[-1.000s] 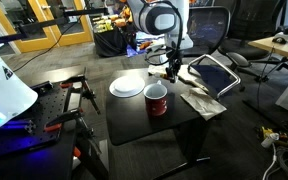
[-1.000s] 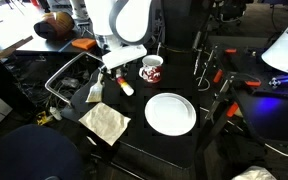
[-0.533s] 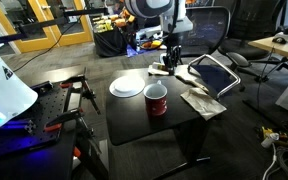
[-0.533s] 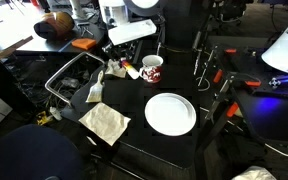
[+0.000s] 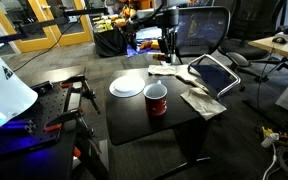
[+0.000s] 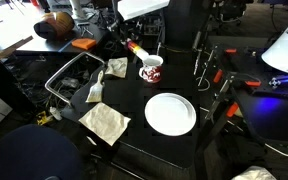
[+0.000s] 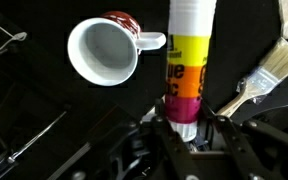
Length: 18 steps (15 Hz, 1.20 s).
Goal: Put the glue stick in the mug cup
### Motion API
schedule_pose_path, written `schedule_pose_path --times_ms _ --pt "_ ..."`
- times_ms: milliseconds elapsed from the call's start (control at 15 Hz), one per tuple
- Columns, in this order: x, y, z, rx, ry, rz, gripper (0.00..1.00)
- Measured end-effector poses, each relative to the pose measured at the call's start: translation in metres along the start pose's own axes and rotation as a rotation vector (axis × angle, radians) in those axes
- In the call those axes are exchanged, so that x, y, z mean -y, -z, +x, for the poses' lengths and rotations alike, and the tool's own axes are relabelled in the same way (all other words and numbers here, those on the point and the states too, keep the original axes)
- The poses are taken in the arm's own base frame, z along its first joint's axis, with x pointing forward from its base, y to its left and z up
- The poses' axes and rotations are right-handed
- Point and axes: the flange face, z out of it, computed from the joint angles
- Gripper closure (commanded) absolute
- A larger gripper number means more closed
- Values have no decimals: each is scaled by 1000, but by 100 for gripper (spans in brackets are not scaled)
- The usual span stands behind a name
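The red mug cup with a white inside stands upright on the black table in both exterior views (image 5: 156, 100) (image 6: 151, 69) and shows from above in the wrist view (image 7: 104, 48). My gripper (image 7: 187, 125) is shut on the glue stick (image 7: 189, 60), a white, yellow and magenta tube that points toward the camera. The gripper hangs well above the table (image 5: 169, 42) (image 6: 132, 42), with the glue stick (image 6: 137, 50) up beside the mug, not over its opening.
A white round plate (image 5: 128, 86) (image 6: 170, 113) lies near the mug. A paintbrush (image 7: 264, 75) and a crumpled cloth (image 6: 104, 122) lie on the table. A chair's armrest (image 5: 216, 72) sits at the table's edge. A mesh-backed office chair stands beside the table.
My gripper has lifted off the table with the glue stick in it and risen well above the mug. The mug and plate have not moved.
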Motion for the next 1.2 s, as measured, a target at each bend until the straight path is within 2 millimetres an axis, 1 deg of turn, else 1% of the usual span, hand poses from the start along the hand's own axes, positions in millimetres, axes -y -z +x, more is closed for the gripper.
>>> schedule_pose_path --times_ms 267,467,800,1200 --pt "-6 29 -4 -37 -31 -90 92" --pt "-7 43 -11 -65 -70 -155 92" --pt "-5 51 -29 -152 -132 -266 92" --pt "-1 57 -43 -293 -200 -388 92"
